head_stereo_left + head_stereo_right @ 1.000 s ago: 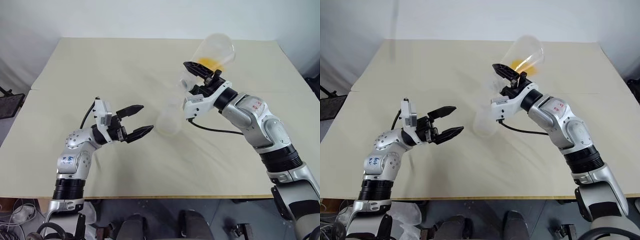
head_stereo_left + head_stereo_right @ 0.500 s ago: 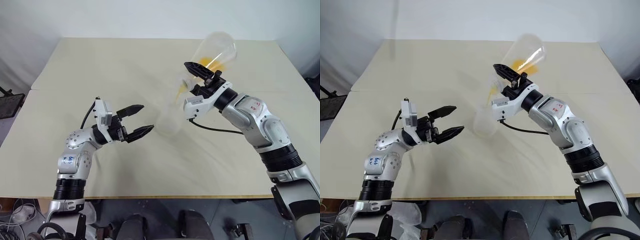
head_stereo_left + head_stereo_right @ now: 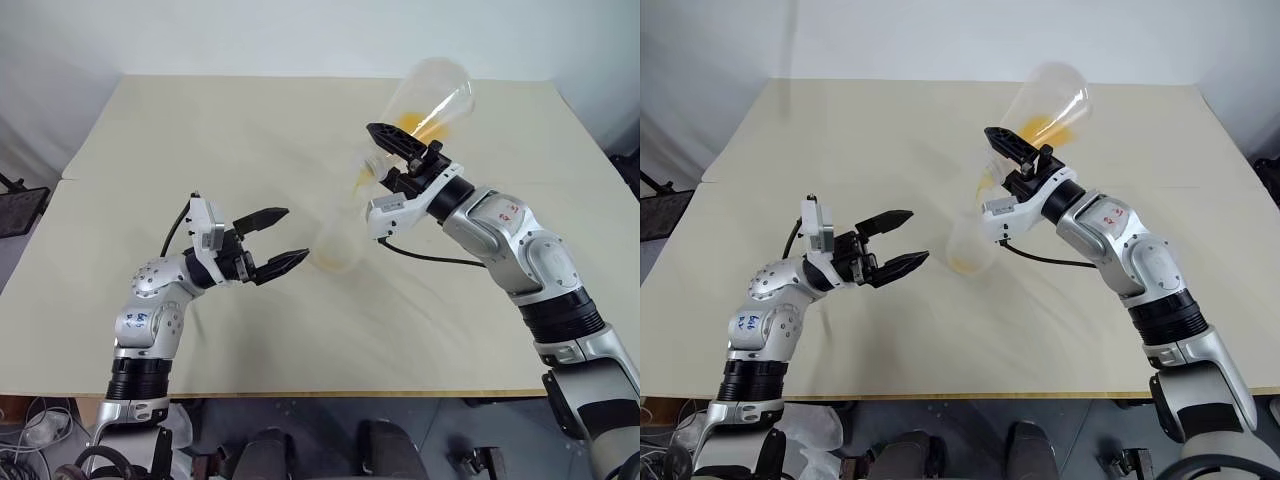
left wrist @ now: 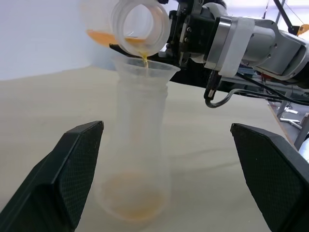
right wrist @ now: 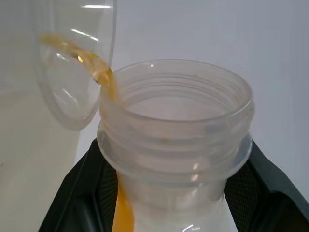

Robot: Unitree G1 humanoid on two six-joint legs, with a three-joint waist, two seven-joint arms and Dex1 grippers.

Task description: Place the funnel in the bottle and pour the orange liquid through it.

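Note:
The clear bottle [image 4: 140, 145] stands on the table with the transparent funnel [image 4: 145, 67] seated in its neck. My right gripper [image 3: 385, 160] is shut on the threaded neck [image 5: 178, 125] of a clear flask-shaped container [image 3: 425, 95], tilted mouth-down above the funnel. Orange liquid [image 3: 415, 125] lies in that container, and a thin stream [image 4: 144, 57] falls from its mouth into the funnel. A shallow orange pool [image 4: 133, 203] sits in the bottle's base. My left gripper [image 3: 282, 240] is open, level, just left of the bottle [image 3: 335, 245], not touching it.
The pale table [image 3: 200, 140] reaches to the far wall. Its front edge [image 3: 350, 393] runs below both arms. A black cable [image 3: 430, 260] loops under the right wrist.
The held container has tipped a little further. The orange stream has begun and orange liquid has gathered in the bottle's base. My left arm has not moved.

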